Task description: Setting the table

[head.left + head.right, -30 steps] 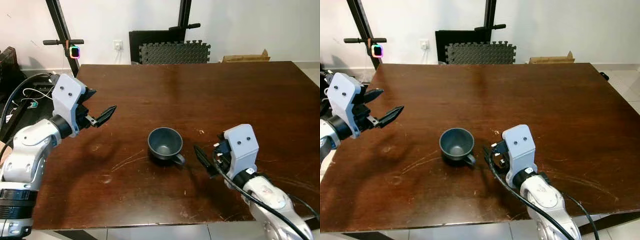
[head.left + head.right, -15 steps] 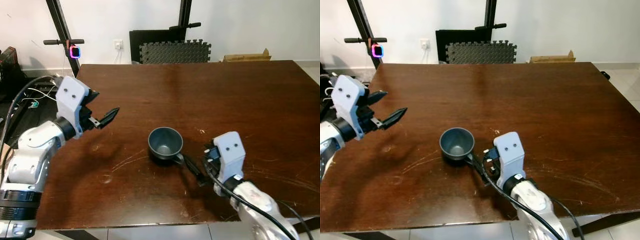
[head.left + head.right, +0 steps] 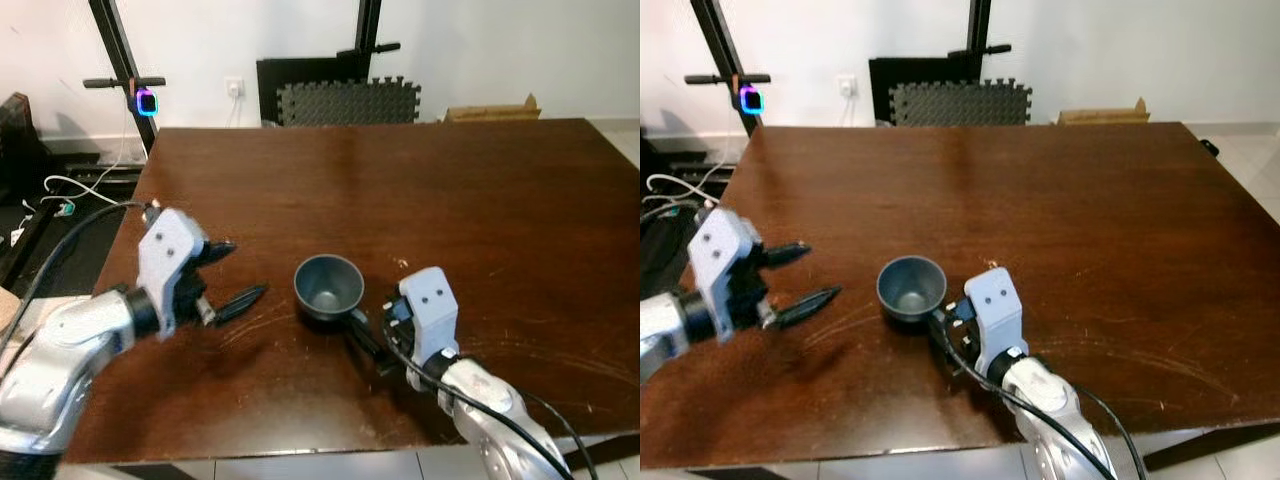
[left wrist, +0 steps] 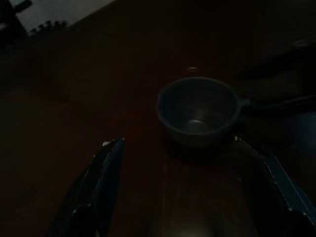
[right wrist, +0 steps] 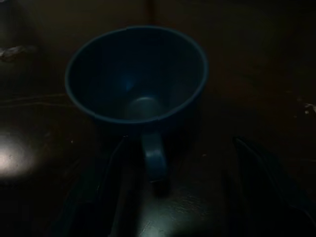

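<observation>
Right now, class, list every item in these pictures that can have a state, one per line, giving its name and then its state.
Dark blue-grey ceramic cup: upright, empty, standing on the table, handle pointing toward the right gripper.
Right gripper: open, fingers either side of the cup's handle, not closed on it.
Left gripper: open, low over the table to the cup's left, apart from it.
Dark brown wooden table: scratched, bearing the cup.

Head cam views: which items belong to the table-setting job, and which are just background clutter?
Job:
- dark blue cup, upright, empty
- wooden table
- right gripper, jaws open either side of the cup handle
- left gripper, jaws open, beside the cup

Lying about:
- foam mats against the wall
- cardboard box
- black stand with glowing device
- cables on the floor
</observation>
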